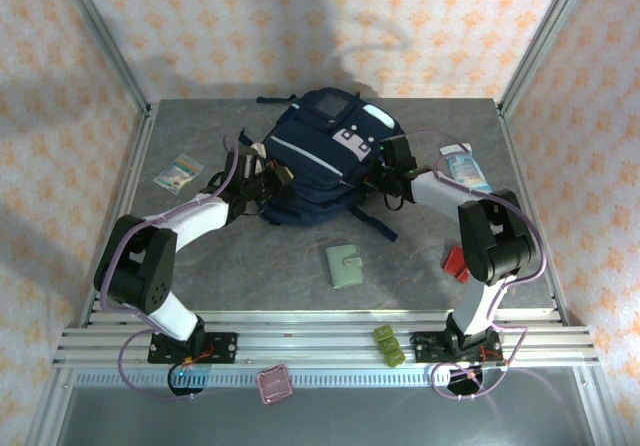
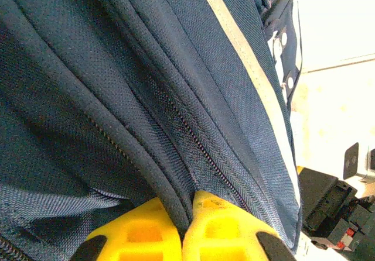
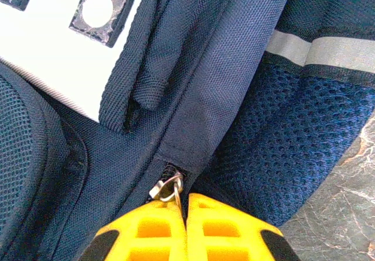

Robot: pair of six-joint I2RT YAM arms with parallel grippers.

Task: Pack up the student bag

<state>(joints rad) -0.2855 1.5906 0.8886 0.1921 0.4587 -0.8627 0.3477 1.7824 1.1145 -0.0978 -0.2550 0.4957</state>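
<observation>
- At upper centre of the top view, bag [image 1: 320, 161] is seemingly being unzipped.
- Seam [image 2: 159, 179] is being pinched in closed left gripper [image 2: 186, 209], zip pull [image 3: 167, 188] in closed right gripper [image 3: 184, 203].
- Steady pull along zip is being called for next.

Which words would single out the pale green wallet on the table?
Find the student bag, the big navy backpack mid-table. Just in front of it, toward the arm bases, the pale green wallet lies flat on bare grey tabletop. It's square and mint-coloured, unlike the yellower green blocks down on the metal rail.
</observation>
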